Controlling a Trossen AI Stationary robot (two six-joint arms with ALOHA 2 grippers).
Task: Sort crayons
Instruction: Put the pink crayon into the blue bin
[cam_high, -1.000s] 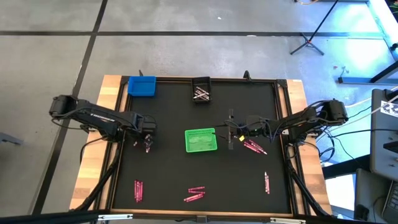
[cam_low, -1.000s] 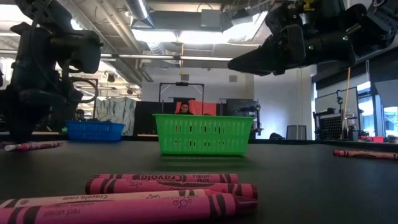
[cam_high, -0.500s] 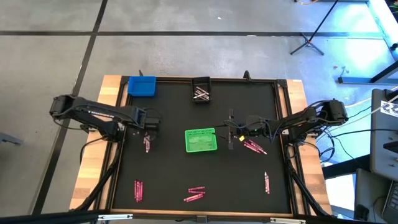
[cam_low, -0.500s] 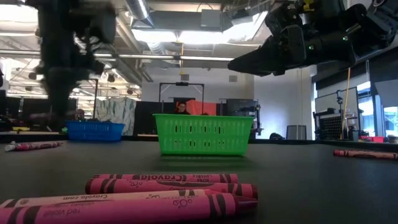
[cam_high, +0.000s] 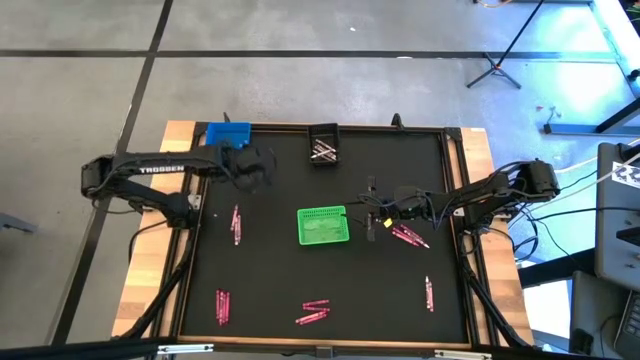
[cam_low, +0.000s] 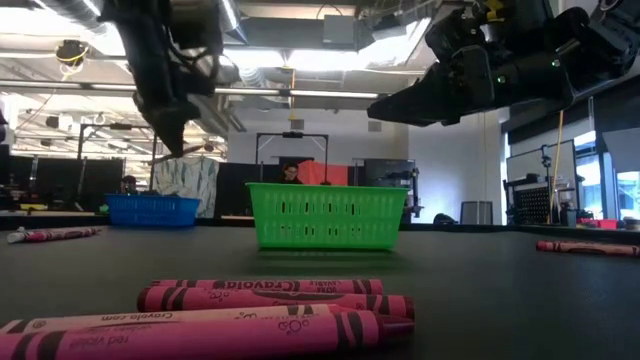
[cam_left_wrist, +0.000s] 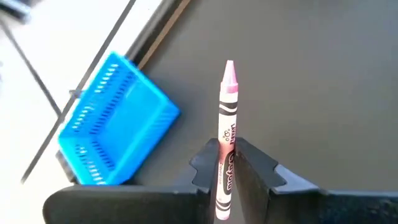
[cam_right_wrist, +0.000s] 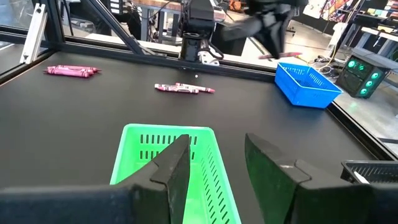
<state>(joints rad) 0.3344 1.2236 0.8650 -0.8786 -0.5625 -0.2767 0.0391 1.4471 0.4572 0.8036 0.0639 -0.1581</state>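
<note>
The left gripper (cam_left_wrist: 227, 167) pinches 1 pink crayon (cam_left_wrist: 226, 118) between its 2 dark fingers (cam_left_wrist: 257, 167), the crayon's tip jutting out ahead of them. It hangs above the black table (cam_high: 270, 280), close to the blue bin (cam_high: 228, 138) at the far-left corner. The right gripper (cam_right_wrist: 214, 163) hovers with its fingers spread and nothing between them, just beside the green bin (cam_high: 323, 225) at the table's middle. Loose crayons lie scattered over the mat: a small group (cam_high: 235, 225) left of the green bin, a cluster (cam_high: 408, 236) under the right arm, 1 stick (cam_high: 428, 292) toward the near right, a bunch (cam_high: 313, 313) at the near edge and another (cam_high: 221, 306) at the near left. A black bin (cam_high: 323, 144) at the far edge holds a few pale sticks (cam_high: 322, 151).
</note>
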